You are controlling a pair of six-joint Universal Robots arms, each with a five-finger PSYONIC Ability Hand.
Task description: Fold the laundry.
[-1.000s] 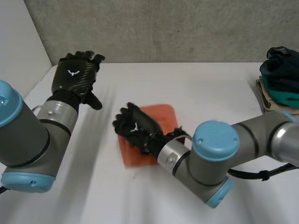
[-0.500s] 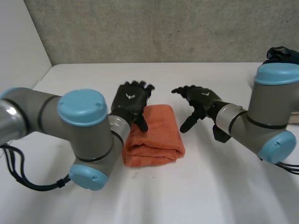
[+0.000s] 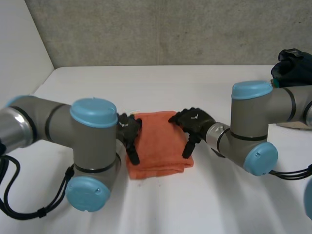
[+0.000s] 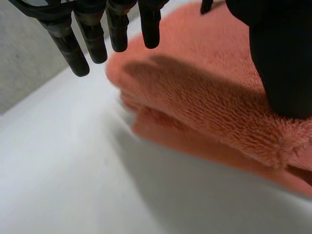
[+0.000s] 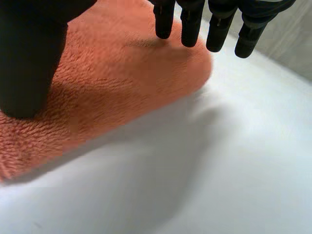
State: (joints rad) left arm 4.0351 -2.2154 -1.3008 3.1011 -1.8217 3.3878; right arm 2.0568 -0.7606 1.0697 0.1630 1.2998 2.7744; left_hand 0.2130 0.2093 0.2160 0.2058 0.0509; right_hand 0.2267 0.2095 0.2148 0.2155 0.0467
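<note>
We see the folded orange towel (image 3: 161,146) lying between our hands: left hand (image 3: 128,132) at its left edge, right hand (image 3: 194,123) at its right, both loose, holding nothing

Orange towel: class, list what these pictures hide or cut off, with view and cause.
Head view: the left arm covers part of the orange towel's edge and a small part of the left hand.
Head view: the frame edge cuts off the clothes pile.
Right wrist view: the right hand's thumb hides the towel beneath it.
</note>
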